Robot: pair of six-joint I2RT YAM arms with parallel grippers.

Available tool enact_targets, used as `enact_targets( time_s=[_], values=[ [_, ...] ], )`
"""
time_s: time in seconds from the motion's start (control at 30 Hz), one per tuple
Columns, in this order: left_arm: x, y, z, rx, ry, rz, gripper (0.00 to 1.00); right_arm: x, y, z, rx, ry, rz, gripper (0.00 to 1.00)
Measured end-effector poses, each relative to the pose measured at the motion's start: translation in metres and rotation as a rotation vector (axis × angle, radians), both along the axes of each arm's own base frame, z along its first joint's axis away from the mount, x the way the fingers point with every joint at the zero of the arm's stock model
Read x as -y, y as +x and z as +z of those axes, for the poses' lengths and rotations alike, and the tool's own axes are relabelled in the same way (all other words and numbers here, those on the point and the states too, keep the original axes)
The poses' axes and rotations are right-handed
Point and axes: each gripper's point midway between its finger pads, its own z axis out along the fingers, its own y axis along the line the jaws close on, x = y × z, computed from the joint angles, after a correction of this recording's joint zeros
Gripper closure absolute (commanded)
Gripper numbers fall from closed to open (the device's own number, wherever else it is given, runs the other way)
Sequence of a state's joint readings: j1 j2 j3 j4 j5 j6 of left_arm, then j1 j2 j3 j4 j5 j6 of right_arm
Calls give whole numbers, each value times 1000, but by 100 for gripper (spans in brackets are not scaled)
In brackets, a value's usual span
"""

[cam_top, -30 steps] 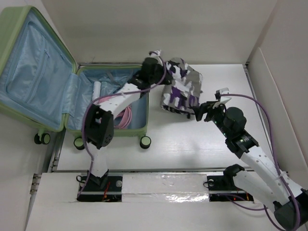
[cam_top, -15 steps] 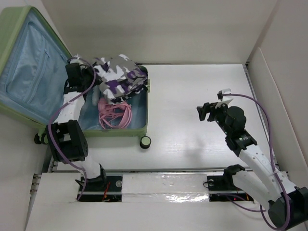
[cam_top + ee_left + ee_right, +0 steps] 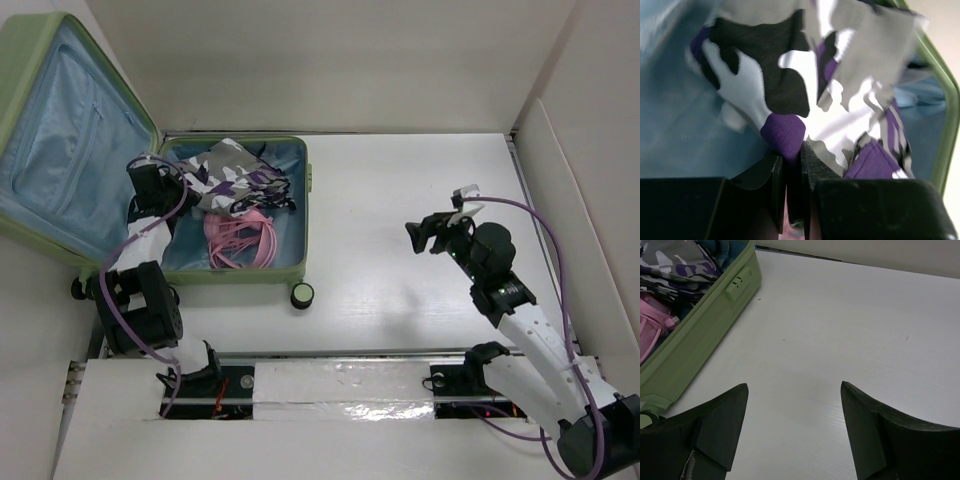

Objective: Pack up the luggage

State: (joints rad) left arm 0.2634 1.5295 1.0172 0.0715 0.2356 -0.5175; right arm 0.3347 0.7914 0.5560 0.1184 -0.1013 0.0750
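The right gripper [image 3: 428, 232] hung over bare white tabletop [image 3: 400, 180], well apart from the case, and its wrist view showed its jaws spread wide with nothing between them. On the left part of the tabletop lay the luggage [image 3: 240, 276], a light-green hard-shell suitcase. It was open, its base shell flat with the black-and-green wheels [image 3: 301, 295] at the near side and its lid [image 3: 60, 130] swung out to the left and tilted upward, showing light blue lining. Inside the base shell, toward the near wall, lay a pink looped item [image 3: 240, 238]; its exact nature could not be determined. Just beyond it, in the far part of the same shell, a crumpled camouflage garment [image 3: 235, 180] in purple, black, white and grey lay partly on the pink item. The left gripper [image 3: 180, 182] was at the hinge side of the shell, and in its wrist view the jaws were pinched on a purple fold of the camouflage garment.
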Motion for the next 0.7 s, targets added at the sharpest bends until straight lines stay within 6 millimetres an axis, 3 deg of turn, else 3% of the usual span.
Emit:
enact_targets(
  time_s=[0.2, 0.27, 0.33, 0.43, 0.53, 0.57, 0.63, 0.67, 0.7],
  values=[
    [11, -36, 14, 31, -32, 26, 100, 0, -7, 14, 45, 10, 15, 19],
    [12, -40, 21, 42, -31, 27, 67, 0, -9, 17, 56, 13, 21, 19],
    [13, -43, 23, 39, -30, 22, 49, -2, -10, 18, 59, 15, 29, 18],
    [12, -49, 17, -4, -30, 28, 46, -4, -11, 18, 57, 15, 42, 18],
    [14, -55, 18, -28, -18, 32, 49, -6, -11, 16, 55, 9, 60, 31],
    [14, -59, 21, -27, -5, 40, 51, -7, -12, 16, 53, 7, 67, 54],
    [18, -68, 40, 6, 32, 53, 58, -10, -12, 15, 53, 2, 83, 73],
    [20, -74, 55, 39, 55, 64, 60, -10, -13, 14, 51, 1, 89, 87],
    [22, -81, 75, 92, 79, 72, 63, -11, -13, 13, 50, -2, 94, 92]
  ],
)
